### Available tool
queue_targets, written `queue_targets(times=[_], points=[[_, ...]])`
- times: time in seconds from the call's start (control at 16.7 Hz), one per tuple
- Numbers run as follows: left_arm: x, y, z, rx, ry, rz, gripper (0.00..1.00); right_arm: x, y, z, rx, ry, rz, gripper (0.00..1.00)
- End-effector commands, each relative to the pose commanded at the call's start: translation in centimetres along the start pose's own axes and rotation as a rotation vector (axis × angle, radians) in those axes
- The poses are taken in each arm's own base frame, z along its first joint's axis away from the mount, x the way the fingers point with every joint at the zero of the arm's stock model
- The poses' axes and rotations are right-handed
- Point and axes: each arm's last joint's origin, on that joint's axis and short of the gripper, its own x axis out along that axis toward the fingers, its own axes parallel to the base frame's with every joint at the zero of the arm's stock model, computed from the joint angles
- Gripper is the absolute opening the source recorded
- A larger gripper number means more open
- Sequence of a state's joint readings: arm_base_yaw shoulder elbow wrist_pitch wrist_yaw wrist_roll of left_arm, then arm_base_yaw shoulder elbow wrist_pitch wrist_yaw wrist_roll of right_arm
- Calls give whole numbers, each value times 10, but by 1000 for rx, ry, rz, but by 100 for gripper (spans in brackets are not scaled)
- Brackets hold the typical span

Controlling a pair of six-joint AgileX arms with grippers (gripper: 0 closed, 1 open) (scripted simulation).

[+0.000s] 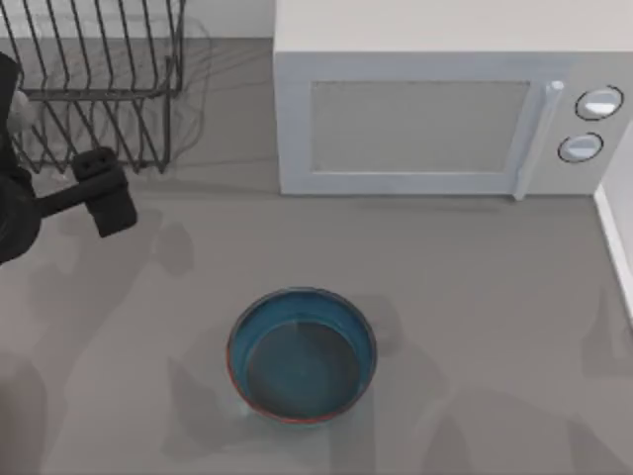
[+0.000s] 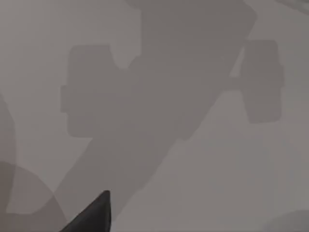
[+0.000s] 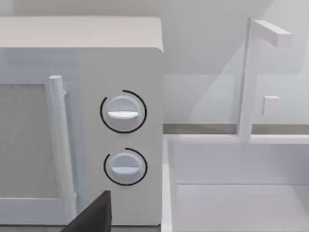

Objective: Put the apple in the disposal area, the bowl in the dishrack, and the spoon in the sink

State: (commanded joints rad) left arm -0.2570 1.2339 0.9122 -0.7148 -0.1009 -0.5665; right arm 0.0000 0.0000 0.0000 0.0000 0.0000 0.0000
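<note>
Grey countertop (image 1: 475,297), bowl (image 1: 302,354) sitting upright on it, in the near middle of the top view — blue-teal inside, thin reddish-brown rim, nothing in it that I can see. Nothing touching the bowl; both arms are well apart from it.

Dishrack (image 1: 94,84) is in the far left corner of the top view: black thin wire, slanted prongs, raised side, no dishes in it. White microwave (image 1: 445,109) stands just right of the rack along the back, door shut, handle and two round knobs on its right end. Right wrist view faces that same microwave (image 3: 79,125) front — both knobs visible — with the white sink (image 3: 236,193) and its faucet (image 3: 251,77) just beside it.

Left gripper (image 1: 104,193) hovers at the left edge of the table, in front of the dishrack, above bare counter, holding nothing. Cannot tell how far its fingers are spread: the top view gives just the dark block of it, and the left wrist view gives one dark fingertip (image 2: 94,215) over grey counter (image 2: 231,183) plus the arm's shadow.

Right arm: one dark fingertip (image 3: 94,215) at the edge of its wrist view, aimed toward the microwave and sink. Finger spread — cannot tell, nothing seen in its grasp.
</note>
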Motion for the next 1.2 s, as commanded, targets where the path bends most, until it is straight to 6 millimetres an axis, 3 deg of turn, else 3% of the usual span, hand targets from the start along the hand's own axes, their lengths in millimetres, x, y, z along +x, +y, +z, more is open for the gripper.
queue_targets(times=[0.3,0.54,0.72,0.96,1.2], points=[[41,-88,11,54,304,127,100,0,0,0,0,0,0,100],[56,-162,-12,156,439,171,100,0,0,0,0,0,0,100],[55,-209,-40,244,498,169,100,0,0,0,0,0,0,100],[39,-247,-70,331,527,129,100,0,0,0,0,0,0,100],[35,-254,-78,351,532,119,100,0,0,0,0,0,0,100]])
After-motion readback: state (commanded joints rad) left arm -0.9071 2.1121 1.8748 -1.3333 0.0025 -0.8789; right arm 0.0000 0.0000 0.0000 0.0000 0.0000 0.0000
